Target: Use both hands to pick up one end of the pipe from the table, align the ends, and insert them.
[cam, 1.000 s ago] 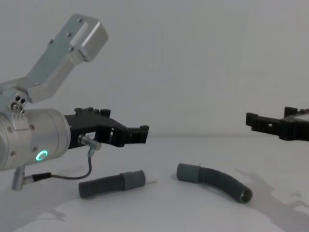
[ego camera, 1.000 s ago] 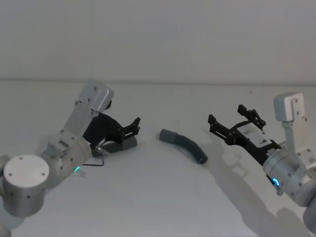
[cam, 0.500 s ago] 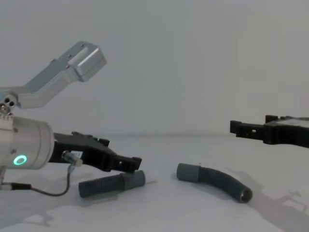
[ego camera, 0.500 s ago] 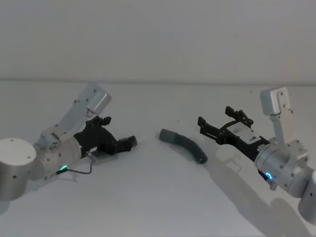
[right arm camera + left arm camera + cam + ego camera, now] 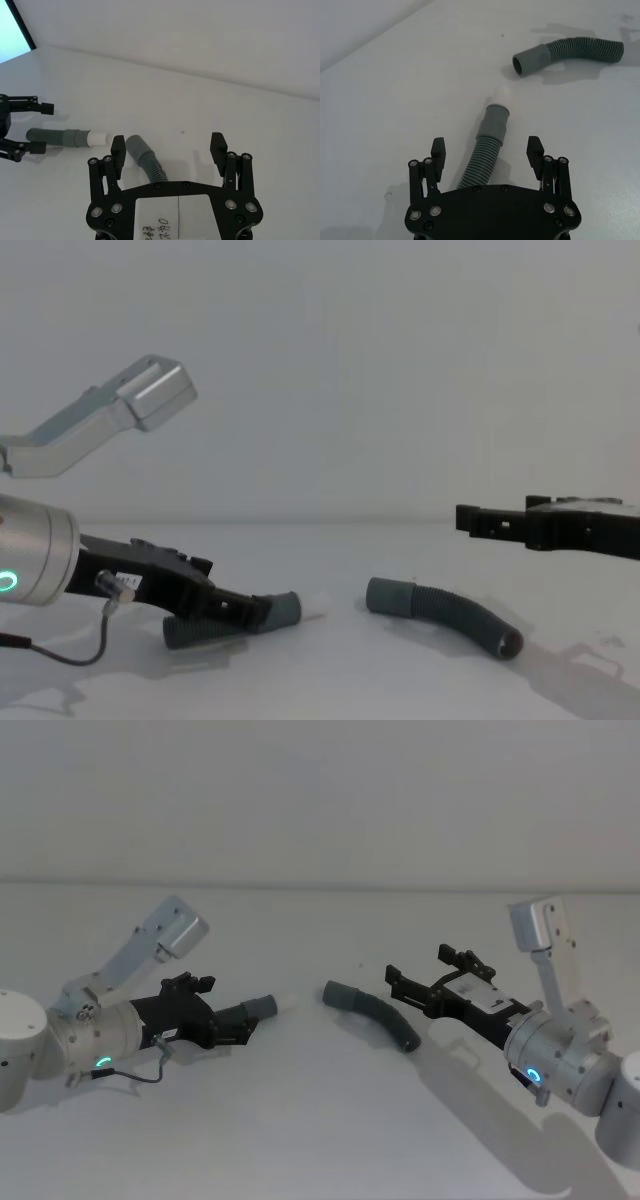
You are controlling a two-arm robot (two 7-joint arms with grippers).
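Left hand point(image 5: 486, 148): held low at the desk point(image 5: 300, 1120) with fingers apart; nothing is gripped yet.
Between its fingers: the ribbed stretch of the straight hose point(image 5: 494, 125) is straddled, with a gap left on each side.
Beyond its fingertips: the smooth cuff and then the white tip point(image 5: 503, 93) are seen, pointing toward the curved hose point(image 5: 375, 1013), which lies apart from them.
Right hand point(image 5: 168, 141): held in the air with fingers spread wide; nothing is held.
Below and ahead of it: the curved hose lies flat on the desk. Its smooth cuff point(image 5: 136, 144) is seen close to one finger, and its ribbed body runs back under the palm.
Far end of the curved hose: a plain open mouth point(image 5: 508, 643) is turned away from the straight piece.
Step in hand: judged to be the reach for the pick-up. The left side is placed for its grasp, while the right side is not yet down at its piece.
Next move: the left fingers would need to be closed on the ribbed part behind the cuff. The right hand would need to be lowered over the curved piece near its cuff, so that both mating ends are left free.
Count: two hands, two hose pieces, one white tip, one smooth cuff on each piece, one desk.
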